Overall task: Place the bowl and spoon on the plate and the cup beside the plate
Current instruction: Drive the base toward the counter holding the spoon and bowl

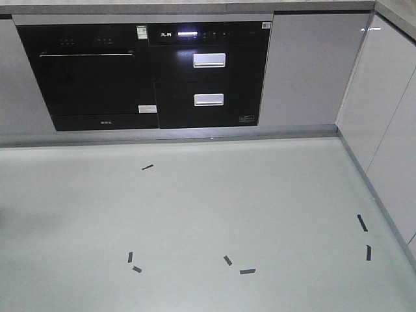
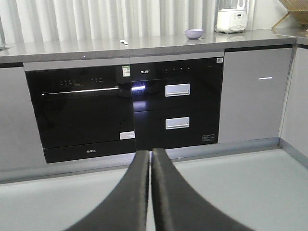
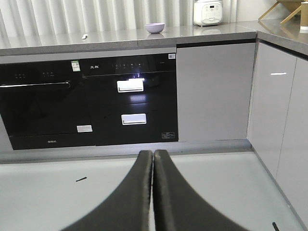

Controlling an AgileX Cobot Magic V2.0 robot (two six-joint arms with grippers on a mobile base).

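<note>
Plainly, the bowl (image 2: 194,33) should be an easy load. It is small, round and lavender, and it looks like light, stiff plastic. Its smooth wall is likely slippery, so I would take it at the rim, one finger inside and one outside, rather than squeeze across its curve. It stands upright on the grey counter (image 2: 72,48), far ahead of and above the left gripper (image 2: 150,152) and off to that gripper's right. From the right gripper (image 3: 153,153) it is also far ahead, almost straight on.

The spoon (image 2: 124,42) is a tiny pale sliver lying flat on the same counter, well apart from the bowl and slightly left of the left gripper's line. It is too small here to tell which way its handle runs. It will probably be very light and hard to get under, so a pinch across the handle seems best.

A white rice cooker (image 2: 232,20) stands near the bowl, further right. Both grippers have their dark fingers pressed together, holding nothing. Neither plate nor cup shows clearly in any view.
</note>
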